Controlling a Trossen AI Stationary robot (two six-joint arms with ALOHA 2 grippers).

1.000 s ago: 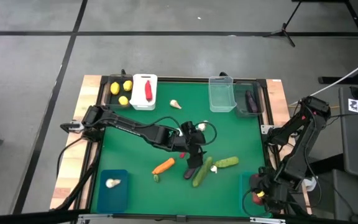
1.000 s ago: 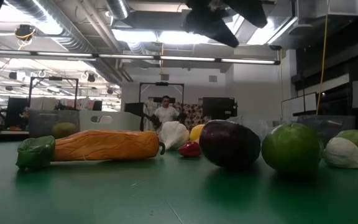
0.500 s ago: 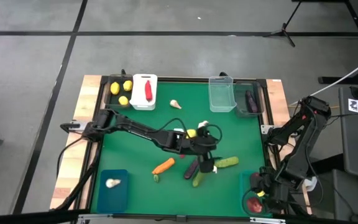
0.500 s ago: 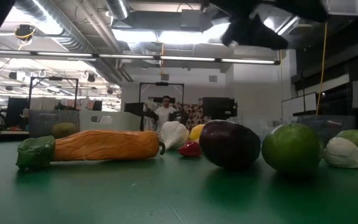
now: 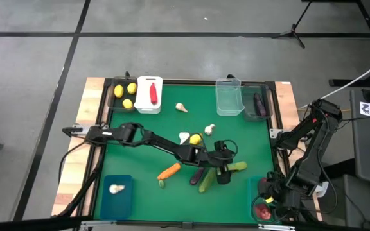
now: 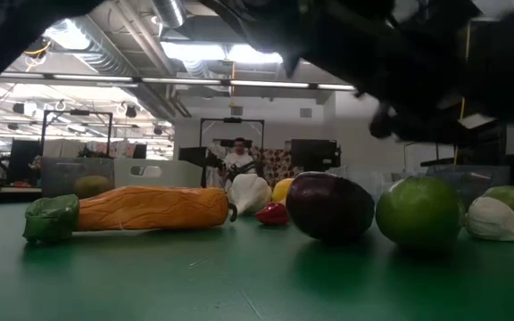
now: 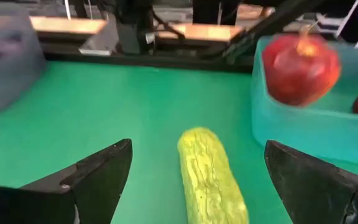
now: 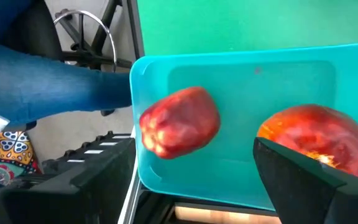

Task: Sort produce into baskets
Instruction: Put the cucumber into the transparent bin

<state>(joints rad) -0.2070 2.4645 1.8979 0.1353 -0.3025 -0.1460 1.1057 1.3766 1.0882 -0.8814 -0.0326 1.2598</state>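
Note:
My left gripper [image 5: 224,171] is open and low over the mat. Its fingers stand on either side of a green cucumber [image 7: 210,177] without touching it; the cucumber lies flat [image 5: 236,166]. A second cucumber [image 5: 207,181], a dark eggplant [image 5: 198,174], an orange carrot [image 5: 169,171], a lemon [image 5: 196,138] and garlic bulbs [image 5: 209,129] lie nearby. My right gripper [image 8: 194,158] is open above the near-right teal bin [image 8: 235,68], which holds two red fruits [image 8: 179,121].
Along the far edge stand a dark bin with lemons [image 5: 122,95], a white bin with a red chili [image 5: 149,94], a clear bin [image 5: 229,96] and a dark bin with an eggplant [image 5: 257,102]. A dark blue bin with garlic [image 5: 116,192] stands near left. A person shows in the room beyond.
My left gripper has gone toward the table's right and near edges and down, from above the lemon and garlic to the green cucumber, its arm stretching out across the mat. The produce has stayed where it was.

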